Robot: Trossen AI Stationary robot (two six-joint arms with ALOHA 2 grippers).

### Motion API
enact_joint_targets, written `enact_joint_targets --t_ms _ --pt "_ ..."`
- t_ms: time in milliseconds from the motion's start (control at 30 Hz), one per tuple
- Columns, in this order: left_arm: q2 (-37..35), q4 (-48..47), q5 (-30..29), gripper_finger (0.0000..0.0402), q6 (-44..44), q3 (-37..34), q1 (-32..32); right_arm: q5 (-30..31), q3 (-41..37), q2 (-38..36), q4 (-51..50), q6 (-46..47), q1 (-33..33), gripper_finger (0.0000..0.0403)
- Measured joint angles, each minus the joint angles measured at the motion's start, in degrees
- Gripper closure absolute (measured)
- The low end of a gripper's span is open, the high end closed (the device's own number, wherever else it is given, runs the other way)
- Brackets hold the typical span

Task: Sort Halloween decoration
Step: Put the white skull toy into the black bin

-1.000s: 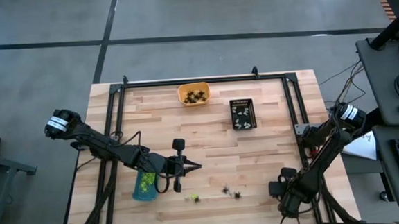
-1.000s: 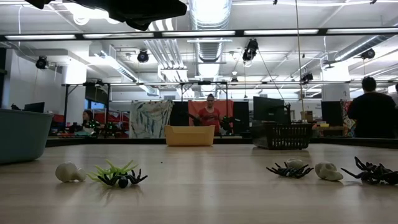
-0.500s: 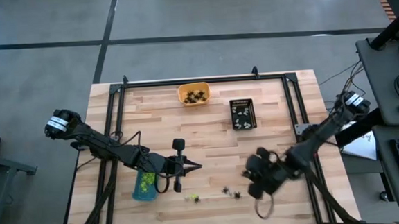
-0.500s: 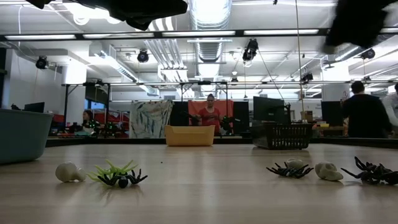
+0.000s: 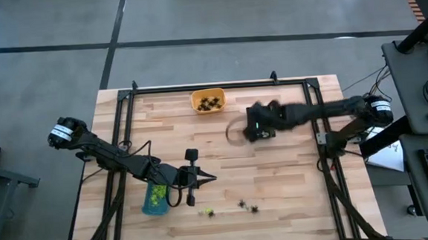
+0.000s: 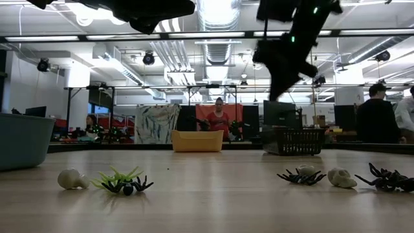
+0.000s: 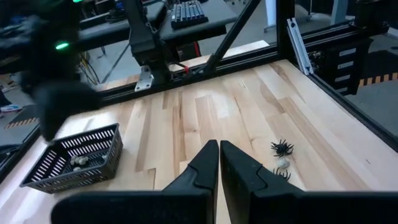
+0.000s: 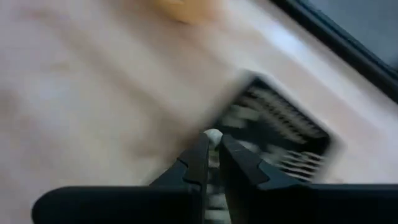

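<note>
- Wooden table (image 5: 292, 175), high view: right gripper (image 5: 257, 125) hangs over the black basket (image 7: 69, 154); it should drop only once centred.
- Low view: spiders (image 6: 127, 184) and skulls (image 6: 341, 178) remain loose.
- Left wrist: left gripper (image 7: 219, 149) pinched closed, empty.
- Right wrist: fingers nip a whitish trinket (image 8: 213, 135).

Grey floor (image 5: 193, 21) with dark seams; strip-lit ceiling (image 6: 213, 32), desks, monitors (image 6: 279, 113) beyond

The right gripper (image 5: 257, 125) hides the black tray (image 8: 280, 134), blurred.
</note>
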Motion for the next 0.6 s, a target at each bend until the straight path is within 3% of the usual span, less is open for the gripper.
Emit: enact_joint_targets --t_ms 133,267,600 --pt "0.0 0.0 0.0 0.0402 -0.9 0.0 -0.1 -0.7 -0.8 0.6 -4.5 0.9 -11.0 0.0375" --pt "0.0 0.0 0.0 0.0402 -1.2 0.0 -0.1 -7.6 -1.9 1.8 -3.5 -2.5 -17.6 0.0374" --pt "0.0 -0.1 0.0 0.0402 -1.2 0.0 -0.1 -9.3 -1.9 2.6 -2.8 -4.6 -18.8 0.0354"
